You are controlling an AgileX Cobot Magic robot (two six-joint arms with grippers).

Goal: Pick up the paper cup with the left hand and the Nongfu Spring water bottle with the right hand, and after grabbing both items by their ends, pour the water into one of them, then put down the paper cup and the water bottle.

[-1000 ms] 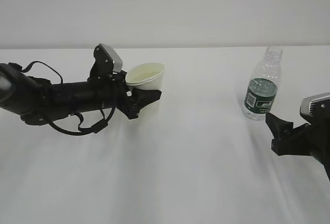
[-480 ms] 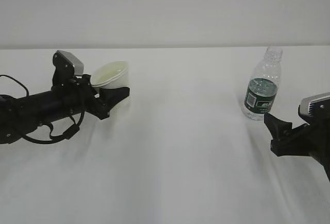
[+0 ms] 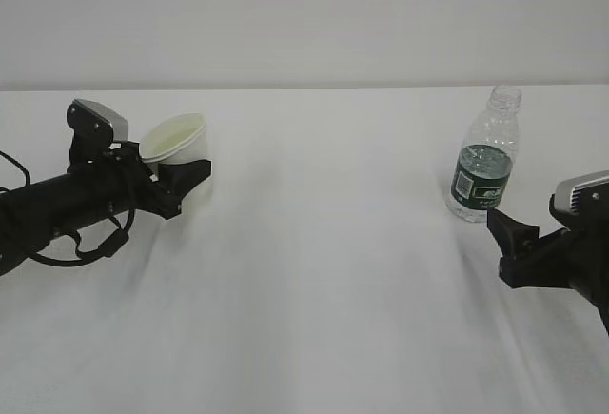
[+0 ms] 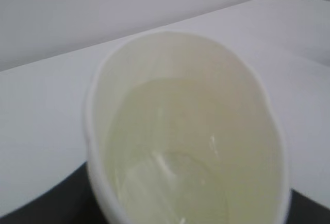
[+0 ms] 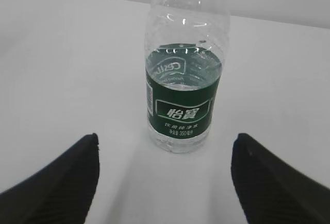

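I am holding the paper cup (image 3: 176, 138) clamped and tilted in the left hand (image 3: 181, 178) near the table's (image 3: 314, 290) left edge, risking a spill, while the right hand (image 3: 509, 243) is waiting apart before the bottle (image 3: 485, 157) near the right edge.

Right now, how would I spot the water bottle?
Look to the right end of the white table. Just beyond the right gripper stands the water bottle, upright and alone: clear ribbed plastic, a dark green label, no cap.

White tabletop (image 3: 314, 271), plain cloth-like surface with soft wrinkles toward the near edge. Pale grey-white wall (image 3: 304, 14) runs along its far edge. Nothing else non-task visible.
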